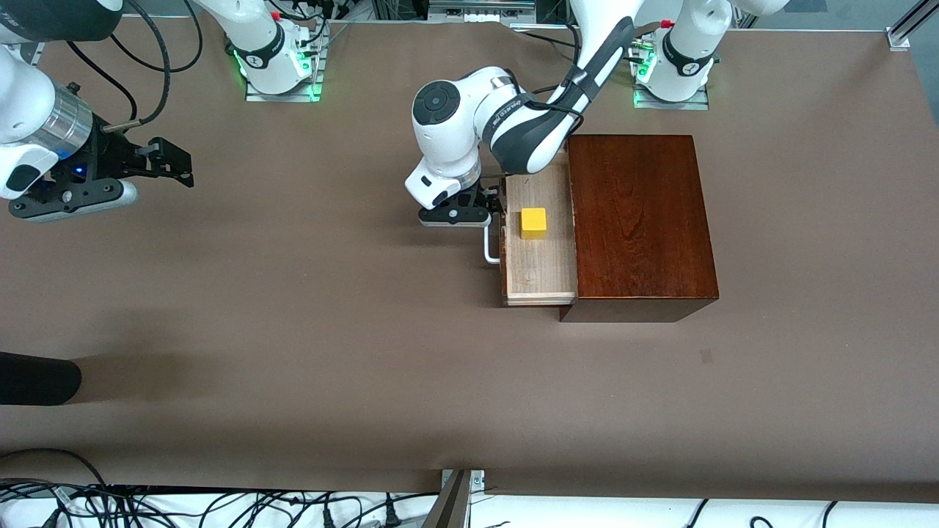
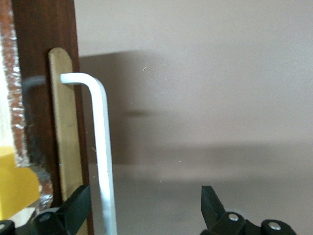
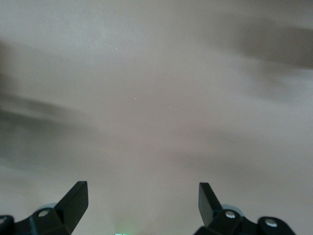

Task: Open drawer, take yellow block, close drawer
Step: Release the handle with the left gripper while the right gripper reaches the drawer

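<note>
The drawer (image 1: 539,268) stands pulled out of the dark wooden box (image 1: 638,220), toward the right arm's end of the table. The yellow block (image 1: 533,222) sits in the drawer on its pale wood floor; a corner of it shows in the left wrist view (image 2: 14,181). My left gripper (image 1: 480,209) is open at the drawer's front. The white bar handle (image 1: 490,248) passes between its fingers (image 2: 73,210), close to one finger and not clamped (image 2: 103,147). My right gripper (image 1: 172,165) is open and empty over bare table, waiting (image 3: 142,198).
A dark rounded object (image 1: 37,378) lies at the right arm's end of the table, nearer the camera. Cables (image 1: 147,506) run along the table's front edge. The brown table (image 1: 293,330) is bare between the two grippers.
</note>
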{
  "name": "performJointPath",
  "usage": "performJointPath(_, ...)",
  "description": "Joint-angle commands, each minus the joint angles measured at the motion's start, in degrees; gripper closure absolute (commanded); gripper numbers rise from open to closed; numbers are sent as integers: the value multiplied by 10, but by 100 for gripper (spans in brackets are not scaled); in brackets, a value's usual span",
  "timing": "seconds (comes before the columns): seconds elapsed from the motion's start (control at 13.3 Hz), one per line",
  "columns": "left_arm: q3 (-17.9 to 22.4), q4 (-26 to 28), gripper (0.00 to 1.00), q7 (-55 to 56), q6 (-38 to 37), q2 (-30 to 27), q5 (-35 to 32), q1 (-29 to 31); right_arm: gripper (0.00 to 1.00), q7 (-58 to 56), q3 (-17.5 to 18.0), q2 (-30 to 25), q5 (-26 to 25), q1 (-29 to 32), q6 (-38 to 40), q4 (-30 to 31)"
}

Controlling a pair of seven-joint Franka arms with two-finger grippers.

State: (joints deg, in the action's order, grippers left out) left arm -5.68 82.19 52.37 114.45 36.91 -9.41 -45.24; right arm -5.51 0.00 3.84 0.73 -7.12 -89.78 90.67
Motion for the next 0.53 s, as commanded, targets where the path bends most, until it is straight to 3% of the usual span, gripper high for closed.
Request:
performJointPath(0.0, 6, 5, 0, -14, -44, -37, 14, 3, 0, 0, -1, 3, -8, -4, -2, -6)
performJointPath(0.45, -8, 7, 0, -13, -90, -109, 21, 34, 0, 6, -1, 2, -8, -16, -2, -6)
